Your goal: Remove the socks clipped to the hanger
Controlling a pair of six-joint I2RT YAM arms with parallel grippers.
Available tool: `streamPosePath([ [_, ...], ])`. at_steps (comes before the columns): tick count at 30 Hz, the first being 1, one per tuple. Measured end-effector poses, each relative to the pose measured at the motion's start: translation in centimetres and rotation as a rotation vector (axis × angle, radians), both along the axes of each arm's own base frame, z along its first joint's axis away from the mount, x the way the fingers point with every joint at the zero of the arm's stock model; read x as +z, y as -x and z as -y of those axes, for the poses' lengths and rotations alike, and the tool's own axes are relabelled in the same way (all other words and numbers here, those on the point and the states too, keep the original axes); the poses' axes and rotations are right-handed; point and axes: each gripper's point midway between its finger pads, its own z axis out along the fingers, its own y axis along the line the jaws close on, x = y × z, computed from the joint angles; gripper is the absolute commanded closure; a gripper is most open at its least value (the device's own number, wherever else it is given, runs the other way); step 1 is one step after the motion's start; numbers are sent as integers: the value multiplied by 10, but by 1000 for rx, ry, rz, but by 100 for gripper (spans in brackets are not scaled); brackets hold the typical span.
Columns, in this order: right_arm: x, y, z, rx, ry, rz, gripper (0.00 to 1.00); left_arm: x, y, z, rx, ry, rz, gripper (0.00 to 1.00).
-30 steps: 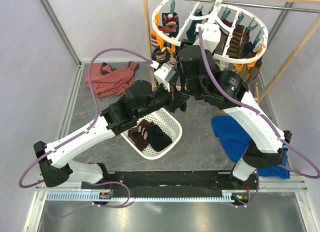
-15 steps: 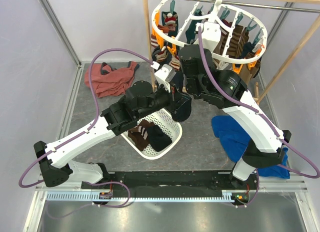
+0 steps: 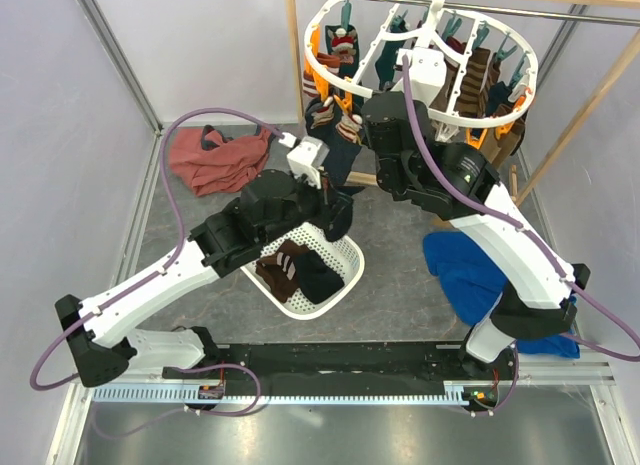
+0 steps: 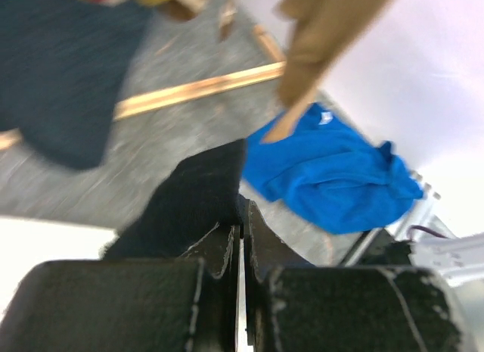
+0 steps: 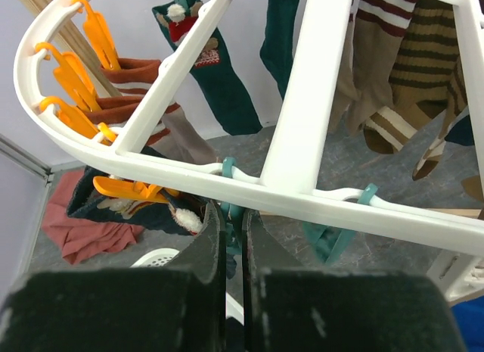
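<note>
The white oval hanger (image 3: 425, 110) (image 5: 181, 172) hangs from the wooden rail, with socks (image 3: 470, 80) (image 5: 404, 79) in teal, brown and stripes on its orange and teal clips. My right gripper (image 5: 233, 213) is just under the rim, shut on a teal clip (image 5: 230, 172). In the top view its fingers are hidden under its wrist. My left gripper (image 3: 338, 207) (image 4: 242, 216) is over the basket, shut on a dark sock (image 4: 198, 193) (image 3: 341, 163) that hangs free of the rim.
A white perforated basket (image 3: 342, 257) holding several socks sits below the left gripper. A rust-red garment (image 3: 215, 157) lies at the back left. A big blue cloth (image 3: 465, 270) (image 4: 333, 170) lies on the right. Wooden rail posts (image 3: 296, 75) flank the hanger.
My right gripper has shut on the teal clip. My left arm has drawn back to the left with the dark sock in its jaws.
</note>
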Motion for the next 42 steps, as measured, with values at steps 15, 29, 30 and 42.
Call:
streamPosePath([
  [15,-1,6,14,19,-63,1,93,-139,-9,-106,351,-229,-438,25],
  [29,-2,10,16,45,-110,-4,93,-76,-19,-69,178,-97,-288,23],
  [30,-1,10,16,48,-116,-3,93,-71,-19,-64,149,-90,-263,23],
  [42,1,8,14,65,-157,-2,93,-53,-61,-9,85,-131,-49,21],
])
